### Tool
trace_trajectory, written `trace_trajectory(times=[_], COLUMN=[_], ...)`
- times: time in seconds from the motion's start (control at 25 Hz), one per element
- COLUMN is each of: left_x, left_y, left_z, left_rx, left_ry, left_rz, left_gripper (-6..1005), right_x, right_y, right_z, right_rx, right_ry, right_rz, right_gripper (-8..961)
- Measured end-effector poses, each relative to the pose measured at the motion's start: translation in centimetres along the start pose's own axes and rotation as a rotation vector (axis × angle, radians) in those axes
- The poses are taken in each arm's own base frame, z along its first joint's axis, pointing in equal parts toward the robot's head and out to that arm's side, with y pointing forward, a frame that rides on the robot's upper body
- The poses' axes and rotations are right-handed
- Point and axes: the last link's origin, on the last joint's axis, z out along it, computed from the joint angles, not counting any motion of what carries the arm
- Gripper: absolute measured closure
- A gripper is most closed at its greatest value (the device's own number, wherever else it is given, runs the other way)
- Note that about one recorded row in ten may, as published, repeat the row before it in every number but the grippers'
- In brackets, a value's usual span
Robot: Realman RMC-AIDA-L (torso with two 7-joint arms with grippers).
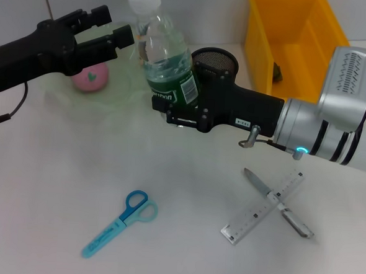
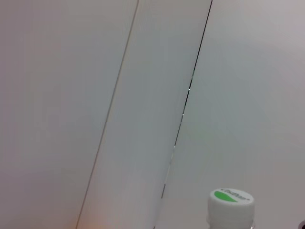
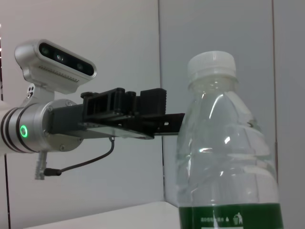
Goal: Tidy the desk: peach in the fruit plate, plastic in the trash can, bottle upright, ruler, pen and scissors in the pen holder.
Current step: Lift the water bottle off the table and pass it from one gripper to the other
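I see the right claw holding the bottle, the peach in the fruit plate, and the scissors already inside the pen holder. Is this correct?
Not quite. In the head view the scissors lie flat on the desk, well apart from the pen holder. The rest stands: the right claw holds the bottle, and the peach sits in the fruit plate.

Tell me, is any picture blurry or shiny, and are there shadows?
Head view: sharp, with soft shadows beside the scissors, ruler and pen. Right wrist view: the bottle looms close, bright glints on its clear plastic; the left gripper is crisp behind. Left wrist view: mostly plain wall, only the bottle's cap showing, slightly soft.
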Motion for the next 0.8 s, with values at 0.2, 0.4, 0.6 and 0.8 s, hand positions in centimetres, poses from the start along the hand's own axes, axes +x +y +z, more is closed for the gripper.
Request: trace_trajectory(times=[0.2, 0.4, 0.6, 0.8], left_x=[0.1, 0.2, 0.2, 0.5], left_y=[0.1, 0.1, 0.3, 0.5], left_z=[0.4, 0.6, 1.0, 1.8], left_rx=[-0.005, -0.010, -0.019, -0.037], left_ry=[0.010, 0.013, 0.017, 0.035], left_rz=[0.014, 0.022, 0.028, 0.044], left_gripper=[186, 186, 186, 186], right_x=[-0.1, 0.0, 0.0, 0.1], right_y=[0.2, 0.2, 0.5, 0.8], right_z=[0.3, 0.3, 0.6, 0.9], right_rx=[-0.006, -0.008, -0.014, -0.023], right_ry=[-0.006, -0.007, -0.008, -0.007], right_rz=[0.013, 0.018, 0.029, 0.042], right_gripper=[179, 179, 179, 179])
